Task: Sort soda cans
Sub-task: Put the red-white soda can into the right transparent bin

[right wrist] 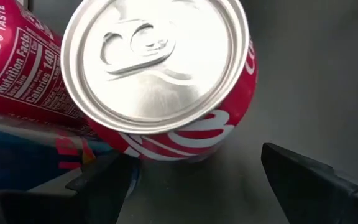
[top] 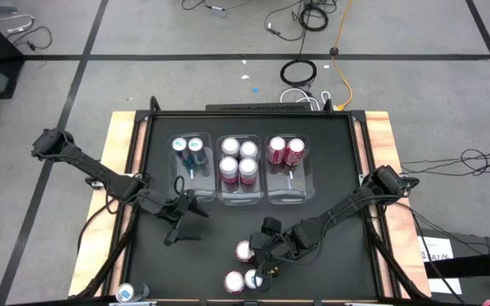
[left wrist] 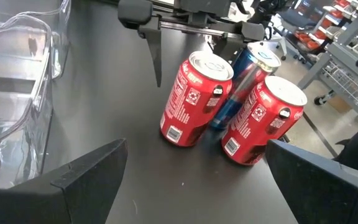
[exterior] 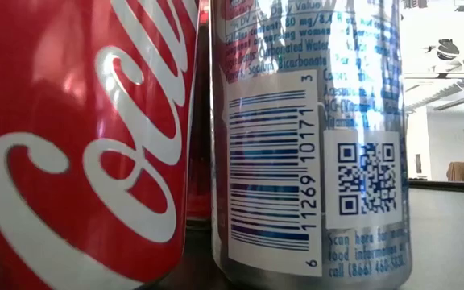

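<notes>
Table: black mat [top: 330,170] on a wooden-edged bench, cables on the tiled floor beyond it
Bins: three clear bins [top: 289,197] in a row toward the back of the mat; two blue cans [top: 187,146] in the left one, four pink-and-white cans [top: 238,160] in the middle one, two red cans [top: 285,150] in the right one
Loose cans: two red cans [left wrist: 194,99] and a blue can [left wrist: 253,65] packed close together near the front edge, unsorted
Right gripper [top: 266,255]: jaws spread wide, directly over the top of a red can [right wrist: 160,74], holding nothing
Left gripper [top: 179,223]: open and empty, hanging just in front of the left bin
Risk: a finger may come down on a neighbouring can rather than into a gap, since the three stand so tightly
Risk: a nudged can could tip and roll off the near edge
Risk: a grip taken off-centre could let the round can slip on the lift
</notes>
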